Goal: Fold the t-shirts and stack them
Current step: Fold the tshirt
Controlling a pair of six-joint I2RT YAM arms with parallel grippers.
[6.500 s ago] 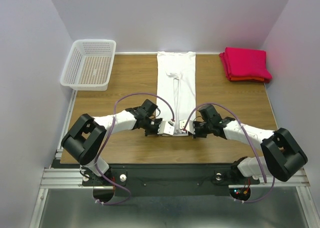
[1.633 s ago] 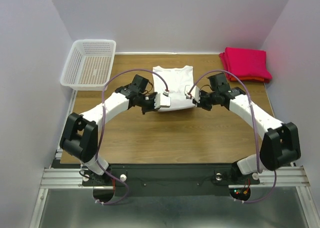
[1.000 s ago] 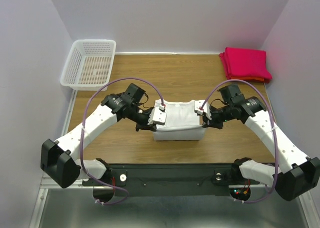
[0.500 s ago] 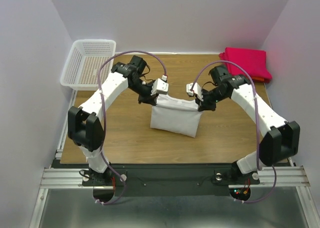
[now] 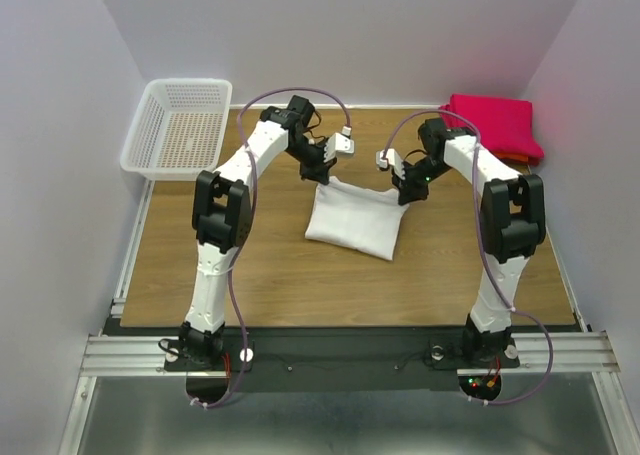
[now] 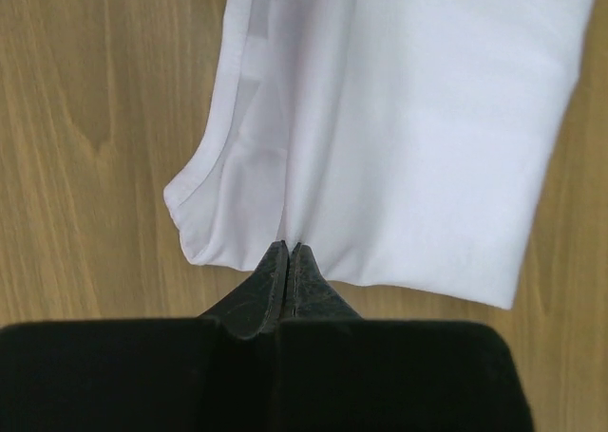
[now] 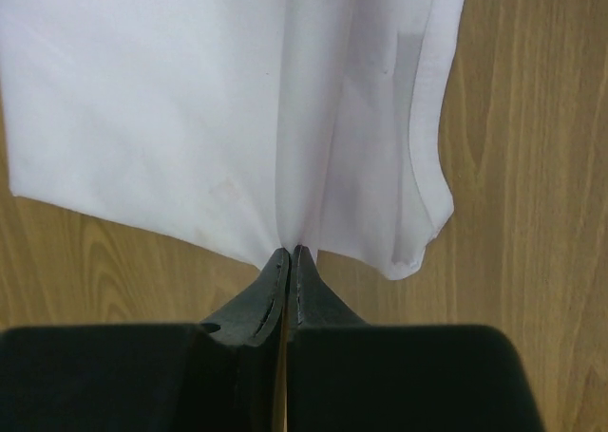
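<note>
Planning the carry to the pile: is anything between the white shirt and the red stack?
No loose object: bare table between the white t-shirt and the red stack. Only the right arm itself crosses that stretch.

Black fingers (image 7: 264,294) at 6 o'clock pinch closed on the edge of a white t-shirt (image 7: 190,100), which spreads toward 12 o'clock over a wooden counter (image 7: 513,166).
</note>
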